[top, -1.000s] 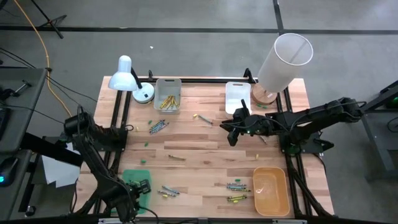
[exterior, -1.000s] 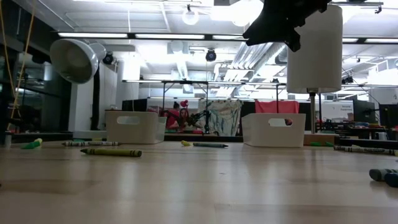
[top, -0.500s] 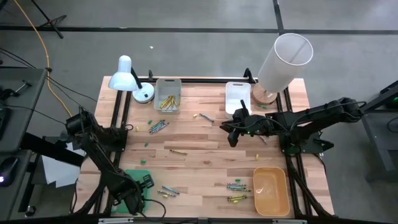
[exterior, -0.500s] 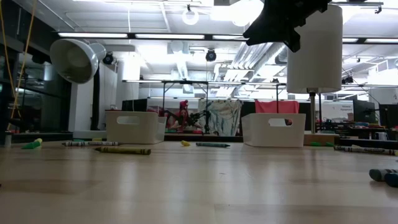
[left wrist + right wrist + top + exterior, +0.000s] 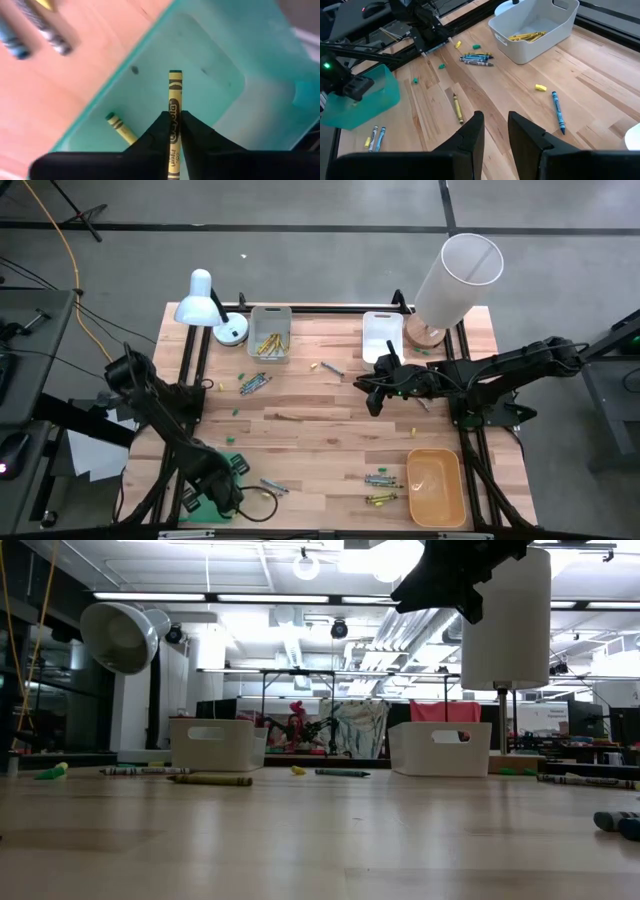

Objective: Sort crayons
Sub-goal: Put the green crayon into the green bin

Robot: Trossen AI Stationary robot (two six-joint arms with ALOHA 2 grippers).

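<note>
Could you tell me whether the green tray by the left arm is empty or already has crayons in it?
Not empty: one yellow crayon lies on the green tray floor, and the left end effector holds a second yellow crayon over it.

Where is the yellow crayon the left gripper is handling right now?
The yellow crayon sits between the left gripper's fingers, over the teal tray at the table's front left corner, above another yellow crayon lying inside.

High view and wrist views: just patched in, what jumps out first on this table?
The left gripper hangs over the green tray at the table's near left corner, with a yellow crayon between its fingers and another yellow crayon already lying inside. The right gripper hovers above mid-table, empty, jaws apart. A tall white tube stands at the far right corner, and loose crayons lie scattered across the wood.
</note>
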